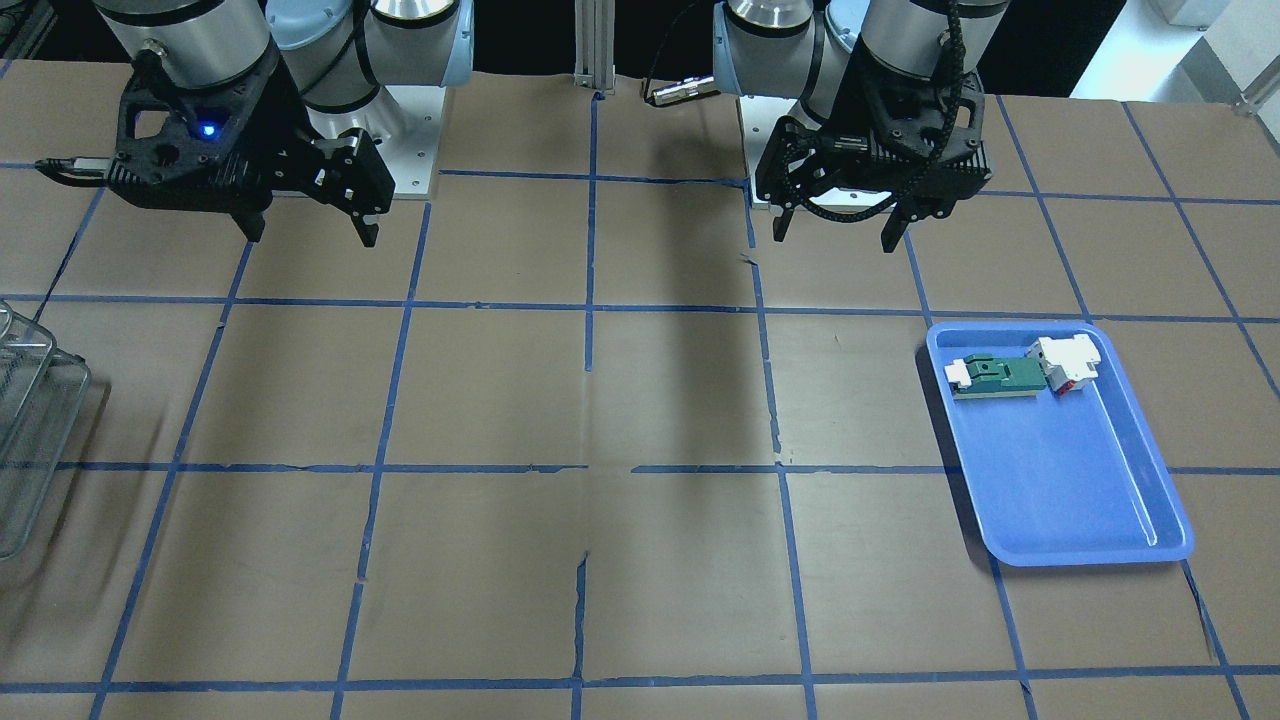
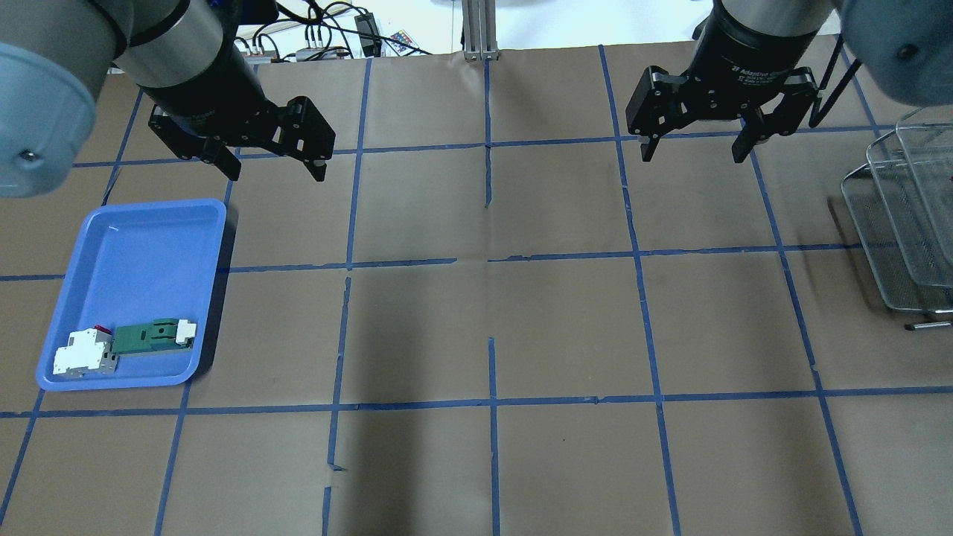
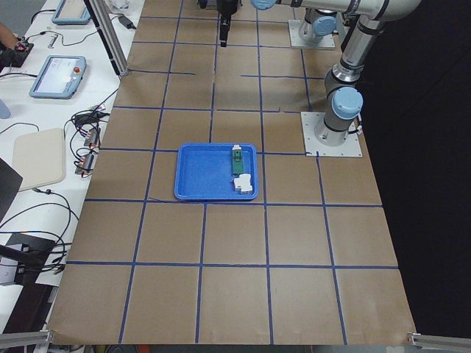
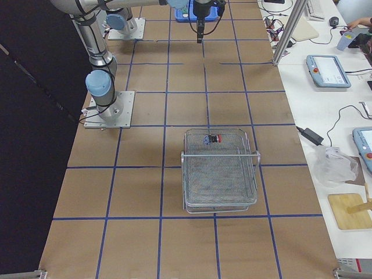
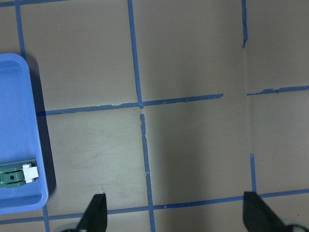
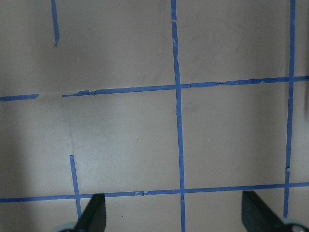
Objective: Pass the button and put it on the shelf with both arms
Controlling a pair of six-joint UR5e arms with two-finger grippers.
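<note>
The button [image 4: 213,139] lies in the shelf [image 4: 221,181], red cap pointing away from the robot; left gripper [image 2: 277,173] and right gripper [image 2: 692,157] jaws spread.

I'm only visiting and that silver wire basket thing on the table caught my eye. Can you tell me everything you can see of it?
The silver wire-mesh metal shelf is a rectangular rack with rounded corners and a raised rim, and it seems to have two stacked mesh levels. It stands flat on the brown paper-covered table, on the robot's right side. A small red-capped button lies inside it, at the end nearer the table's middle. Nothing else touches it.
</note>
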